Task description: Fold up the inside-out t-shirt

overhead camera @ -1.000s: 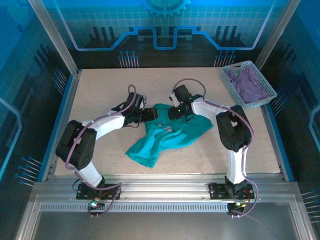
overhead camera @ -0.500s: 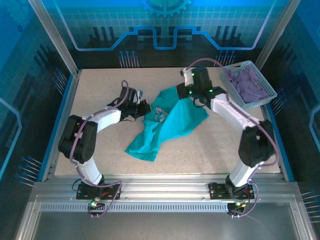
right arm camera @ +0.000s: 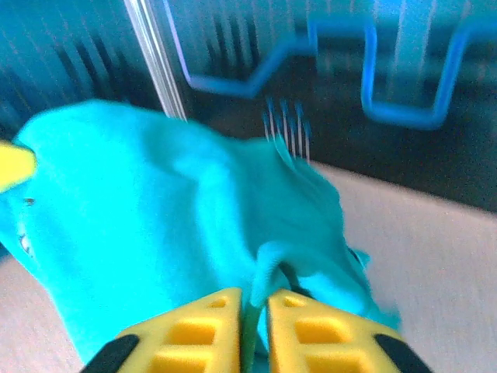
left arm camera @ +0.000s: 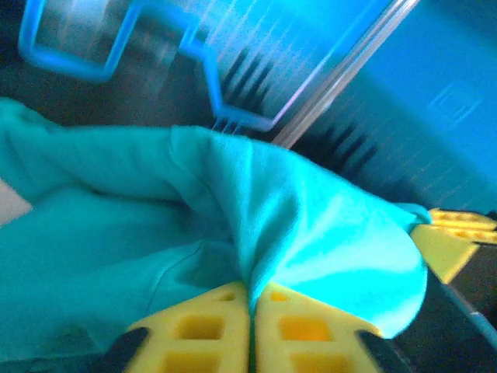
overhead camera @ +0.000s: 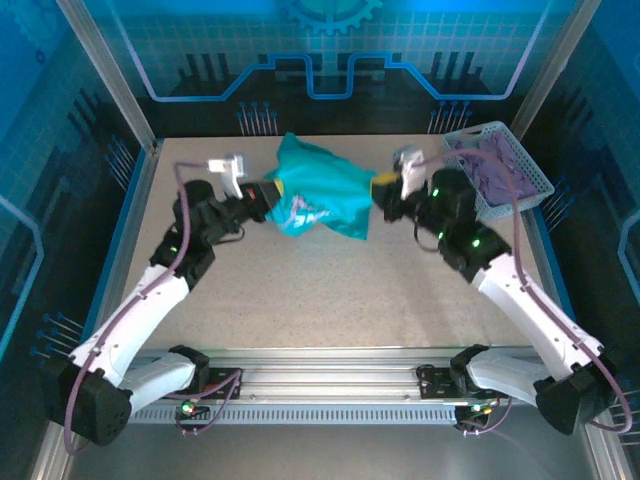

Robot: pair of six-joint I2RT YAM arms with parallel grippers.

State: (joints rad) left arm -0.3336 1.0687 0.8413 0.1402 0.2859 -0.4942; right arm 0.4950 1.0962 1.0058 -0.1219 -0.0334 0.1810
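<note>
Speckled beige surface [overhead camera: 330, 290] inside a blue-lit box is what we're looking at. Closest to us in the top view are both arm bases, bolted to the metal rail [overhead camera: 320, 385] at the near edge. From there the two arms stretch up and away, left one on the left, right one on the right, and angle in toward each other.

On the left wrist cam, the left fingers [left arm camera: 233, 326] are pinched tight together with a fold of teal fabric caught in the seam between the yellow pads. Same deal on the right wrist cam: the right fingers [right arm camera: 225, 318] are clamped on a bunched bit of the same cloth.

So the t-shirt [overhead camera: 320, 190] is strung between the two arms over the far half of the surface, bunched up and sagging in the middle, with a pale print showing on its lower left part. We can't tell if the lowest bit touches down.

Further back, in the far right corner, sits a basket [overhead camera: 528, 155] with purple cloth [overhead camera: 500, 165] in it.
</note>
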